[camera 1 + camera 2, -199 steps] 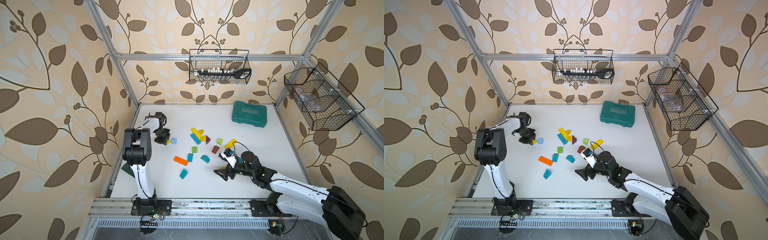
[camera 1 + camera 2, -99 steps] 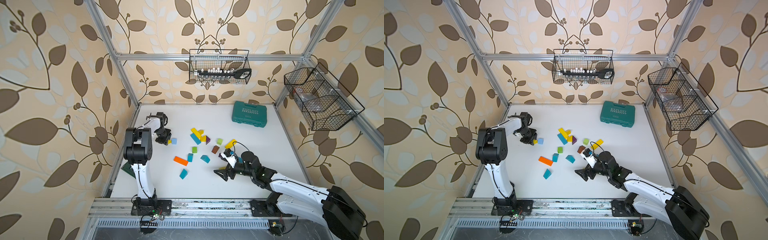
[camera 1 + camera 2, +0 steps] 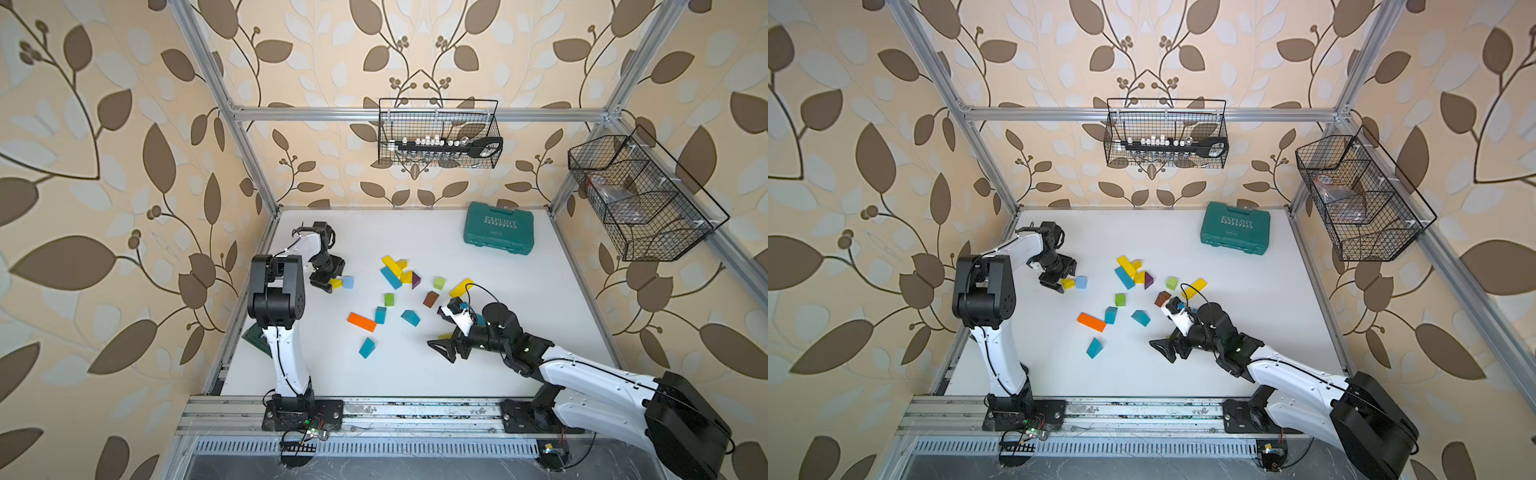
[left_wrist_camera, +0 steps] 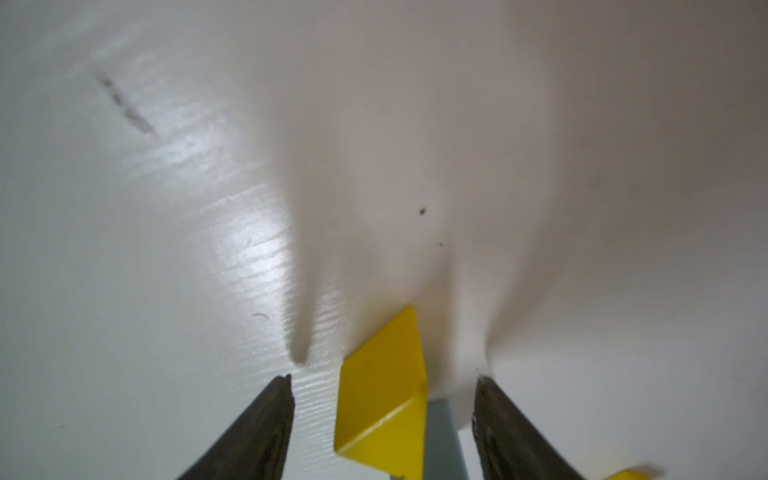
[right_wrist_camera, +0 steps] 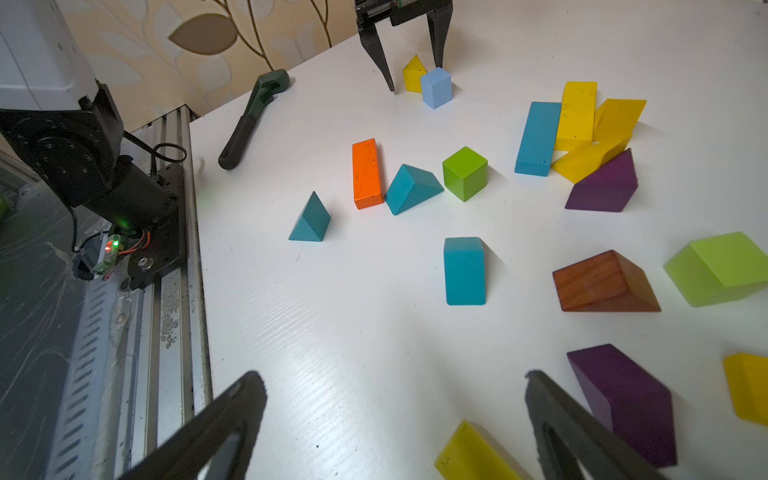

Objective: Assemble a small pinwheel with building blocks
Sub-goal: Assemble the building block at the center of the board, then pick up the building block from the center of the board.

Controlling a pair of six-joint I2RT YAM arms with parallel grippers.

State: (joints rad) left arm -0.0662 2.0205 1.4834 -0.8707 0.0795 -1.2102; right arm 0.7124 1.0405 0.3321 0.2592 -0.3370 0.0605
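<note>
Having been pressed together a second ago, the jaws of the left gripper (image 4: 383,379) are now spread about the yellow wedge (image 5: 412,75), left against the pale-blue cube (image 5: 436,88) near the left edge of the table (image 3: 415,374): one blade is judged placed. The right gripper (image 5: 391,376) is held spread and empty. Elsewhere are counted one orange bar (image 5: 367,173), two green cubes (image 5: 464,173), two purple wedges (image 5: 602,185).

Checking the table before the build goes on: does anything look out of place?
Yes. A green-headed, black-handled wrench lies near the table edge by the left arm's base, apart from the building blocks. It is a tool, not part of the set.
</note>
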